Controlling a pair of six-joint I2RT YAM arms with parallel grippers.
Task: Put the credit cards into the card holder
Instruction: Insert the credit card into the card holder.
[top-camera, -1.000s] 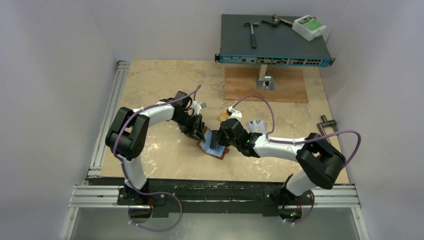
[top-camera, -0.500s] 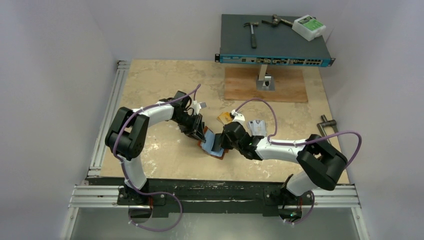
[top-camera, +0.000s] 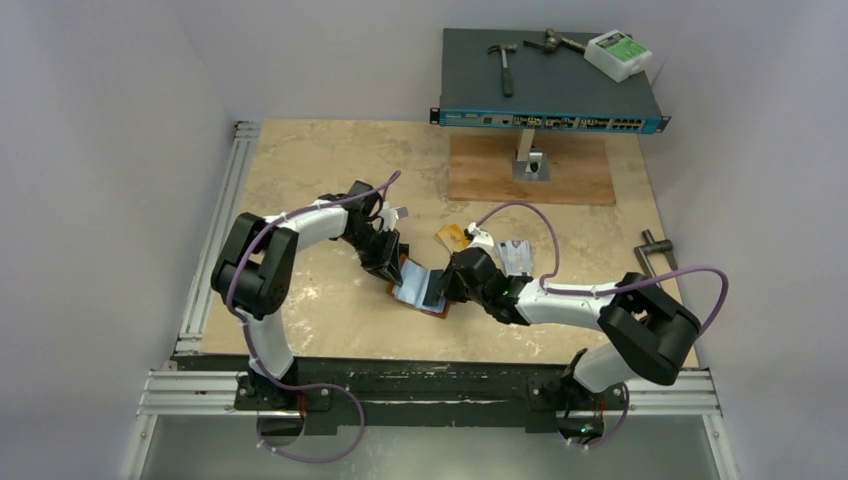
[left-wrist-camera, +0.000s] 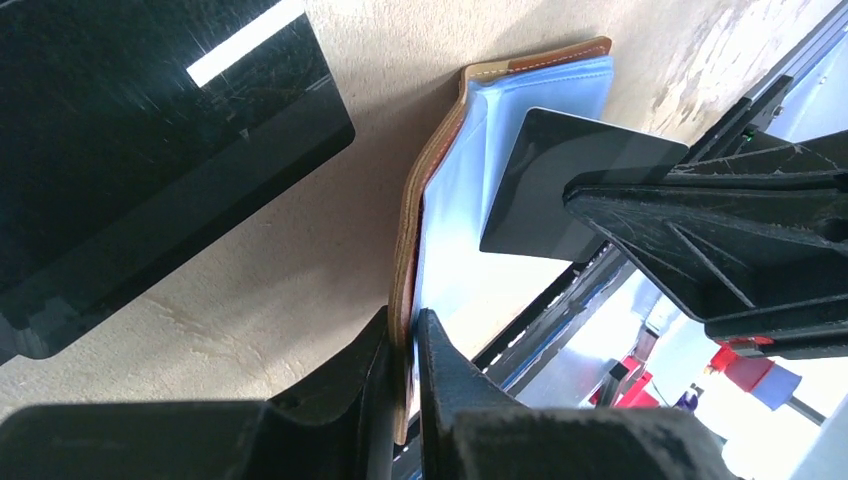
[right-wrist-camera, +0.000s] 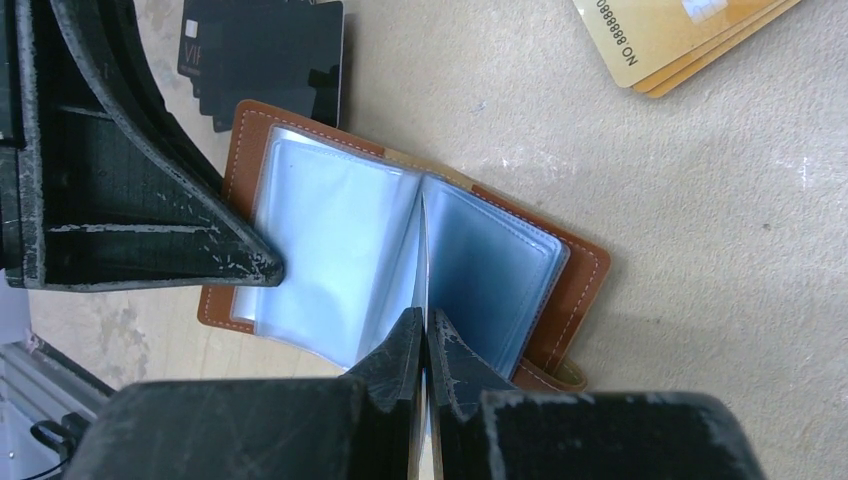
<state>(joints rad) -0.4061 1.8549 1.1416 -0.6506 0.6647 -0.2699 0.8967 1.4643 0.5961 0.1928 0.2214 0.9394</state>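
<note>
gold stack (right-wrist-camera: 690, 30) reads "no 8888"; black stack (right-wrist-camera: 270, 50) "vi". left gripper (left-wrist-camera: 405, 335) pinches the one card holder (right-wrist-camera: 585, 290); right gripper (right-wrist-camera: 422, 330) clamps one black card (left-wrist-camera: 560, 185).

We see a tan-brown leather folding card holder (right-wrist-camera: 585, 285) with pale stitching along its rim and light blue, see-through sleeves inside. The glossy black plastic cards (right-wrist-camera: 270, 45) carry small white lettering, and one in the left wrist view shows a white stripe. The gold-orange plastic cards (right-wrist-camera: 690, 30) bear dark digits. The stone-look tabletop (top-camera: 300, 170) is mottled beige.
</note>
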